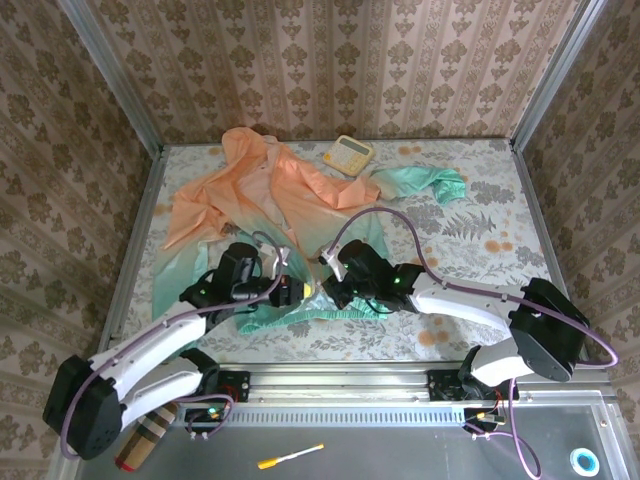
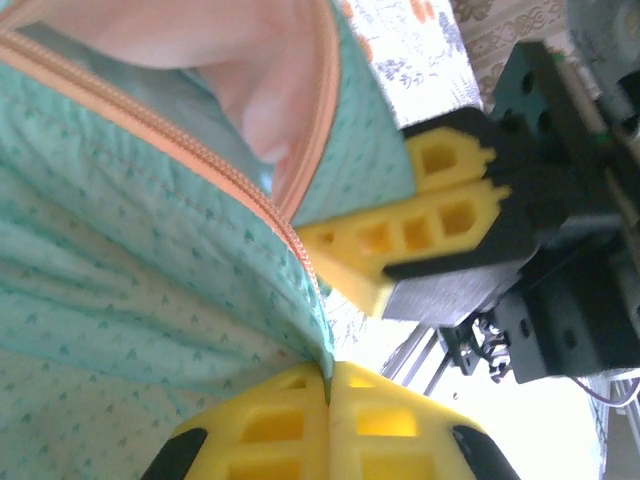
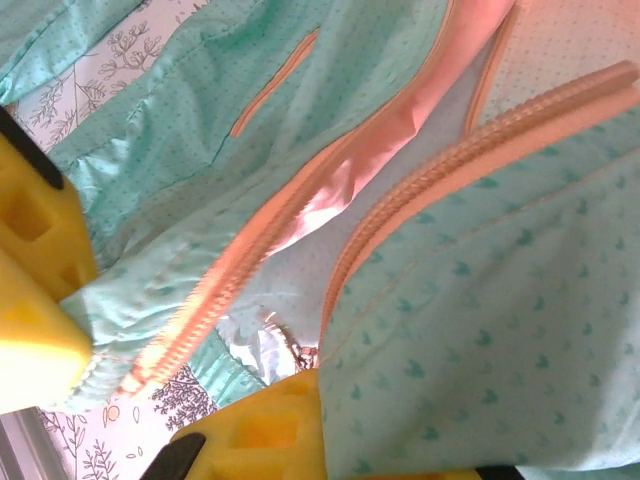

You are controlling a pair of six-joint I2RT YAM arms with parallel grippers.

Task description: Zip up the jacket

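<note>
One table (image 1: 480, 300) carries the whole job, with the jacket (image 1: 270, 200) spread open across its left and middle, peach hood and shoulders at the far side, mint hem at the near edge, one mint sleeve (image 1: 420, 182) thrown out to the right beside a yellow calculator (image 1: 348, 153). The fabric is judged thin, light, limp and slick; it will bunch and slide rather than hold shape, so any hold belongs on the stitched hem corners beside the zipper, not on loose cloth. Left gripper (image 1: 293, 290) is at the hem, its fingers pressed together on the bottom corner of one front panel. Right gripper (image 1: 325, 289), just beside it, is likewise clamped on the facing panel's corner. The orange zipper (image 2: 150, 142) is unjoined, its two tapes running apart up the front. A small glinting piece (image 3: 290, 345) lies between the tapes; slider or not, cannot tell.
</note>
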